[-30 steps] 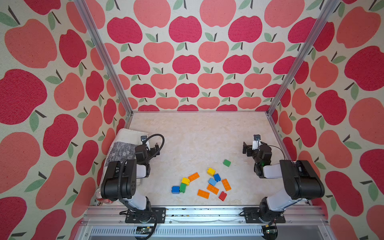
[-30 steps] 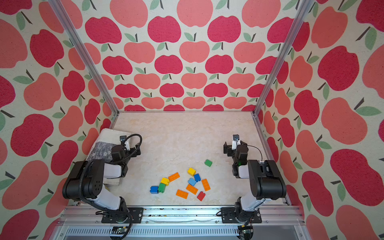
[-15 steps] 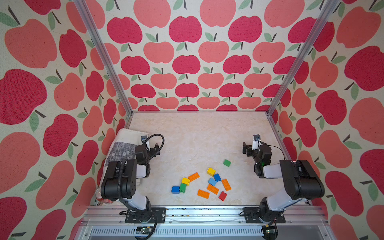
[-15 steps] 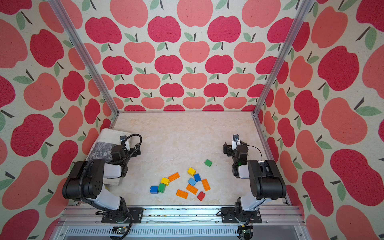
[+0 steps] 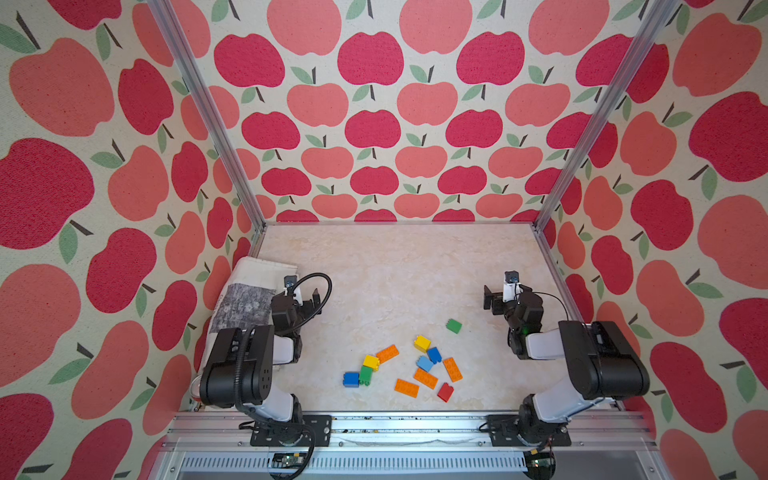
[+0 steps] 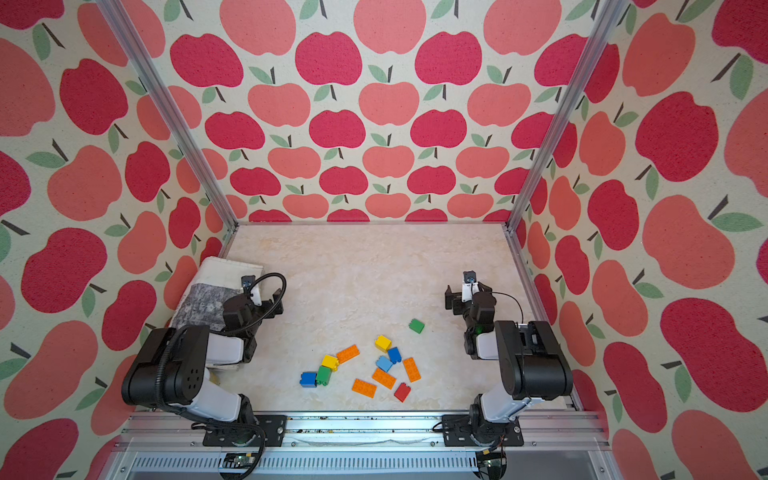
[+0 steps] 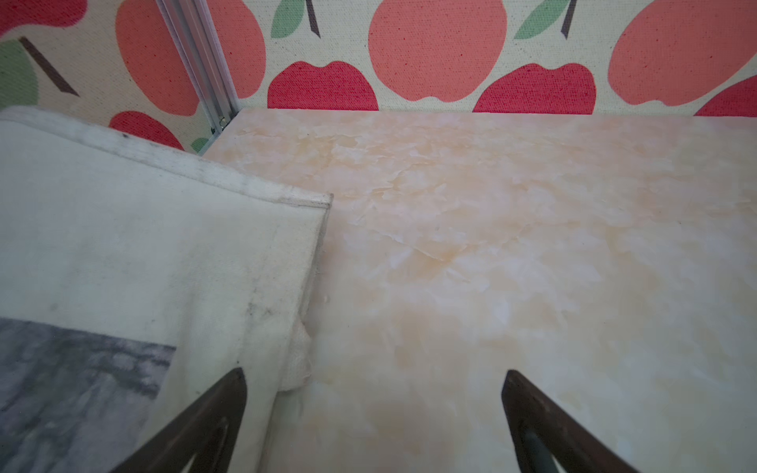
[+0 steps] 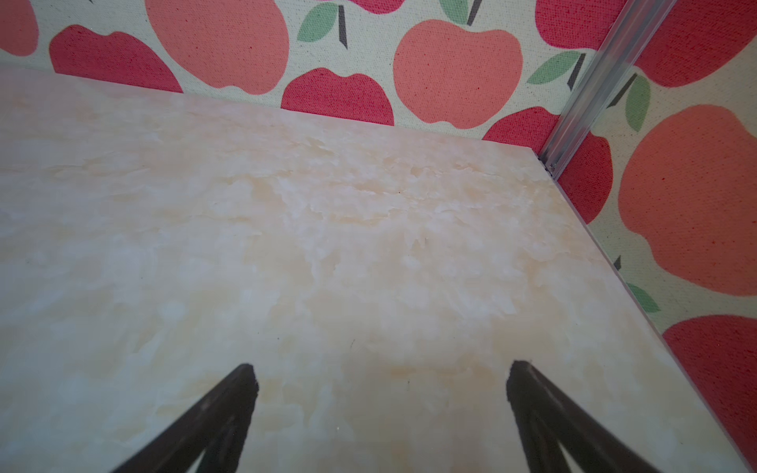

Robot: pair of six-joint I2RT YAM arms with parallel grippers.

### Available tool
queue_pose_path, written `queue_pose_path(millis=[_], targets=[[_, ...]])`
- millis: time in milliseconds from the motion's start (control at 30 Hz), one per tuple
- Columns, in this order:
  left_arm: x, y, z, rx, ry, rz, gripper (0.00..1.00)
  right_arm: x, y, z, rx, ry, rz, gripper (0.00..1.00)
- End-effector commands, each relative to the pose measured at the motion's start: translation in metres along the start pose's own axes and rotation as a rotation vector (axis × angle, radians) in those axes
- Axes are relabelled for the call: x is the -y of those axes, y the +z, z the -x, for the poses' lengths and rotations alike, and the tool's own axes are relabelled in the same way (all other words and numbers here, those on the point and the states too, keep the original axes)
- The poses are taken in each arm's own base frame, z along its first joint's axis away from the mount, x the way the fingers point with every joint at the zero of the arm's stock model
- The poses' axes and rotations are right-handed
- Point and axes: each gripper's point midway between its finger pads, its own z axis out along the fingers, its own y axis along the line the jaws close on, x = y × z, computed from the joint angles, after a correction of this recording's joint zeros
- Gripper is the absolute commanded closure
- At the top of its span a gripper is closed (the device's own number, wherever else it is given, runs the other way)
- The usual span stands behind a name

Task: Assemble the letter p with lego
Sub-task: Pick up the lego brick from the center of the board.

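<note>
Left tool (image 7: 373, 372), right tool (image 8: 381, 364): low, agape

Twin overhead views; low wrist views

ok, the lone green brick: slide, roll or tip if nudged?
Probably slides rather than rolls: the green brick is boxy and rests on the smooth table. Likely stiff and light, since it looks like small moulded plastic. It looks squat, so tipping seems unlikely, though hard plastic could slip in a loose pinch.
</note>
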Motion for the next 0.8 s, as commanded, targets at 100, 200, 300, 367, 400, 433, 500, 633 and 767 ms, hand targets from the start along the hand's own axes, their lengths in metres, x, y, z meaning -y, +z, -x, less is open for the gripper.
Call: queue_pose_path(millis=[100,200,300,367,400,433,500,633,767], targets=[[0.036,-0.036,0.096,0.217,0.109,-0.07,0.01,-0.016,-0.021,0.031,0.1,-0.092,0.02,0.01],[0.05,-0.061,0.138,0.276,0.015,-0.107,0.01,-0.025,-0.037,0.055,0.152,-0.152,0.021,0.01],[0.056,-0.081,0.165,0.272,-0.123,-0.127,0.01,-0.024,-0.064,0.097,0.235,-0.072,0.029,0.01],[0.05,-0.094,0.177,0.269,-0.271,-0.116,0.01,-0.015,-0.083,0.124,0.23,0.07,0.026,0.01],[0.045,-0.1,0.18,0.267,-0.336,-0.104,0.01,-0.008,-0.091,0.132,0.207,0.139,0.011,0.01],[0.039,-0.105,0.181,0.255,-0.407,-0.084,0.01,0.0,-0.1,0.137,0.158,0.222,-0.016,0.01],[0.033,-0.116,0.179,0.222,-0.51,-0.078,0.01,0.01,-0.117,0.134,0.058,0.351,-0.047,0.01],[0.028,-0.136,0.162,0.17,-0.705,-0.149,0.01,-0.005,-0.135,0.112,-0.063,0.548,0.059,0.01],[0.04,-0.149,0.138,0.085,-0.738,-0.255,0.01,-0.039,-0.141,0.09,-0.189,0.608,0.22,0.01]])
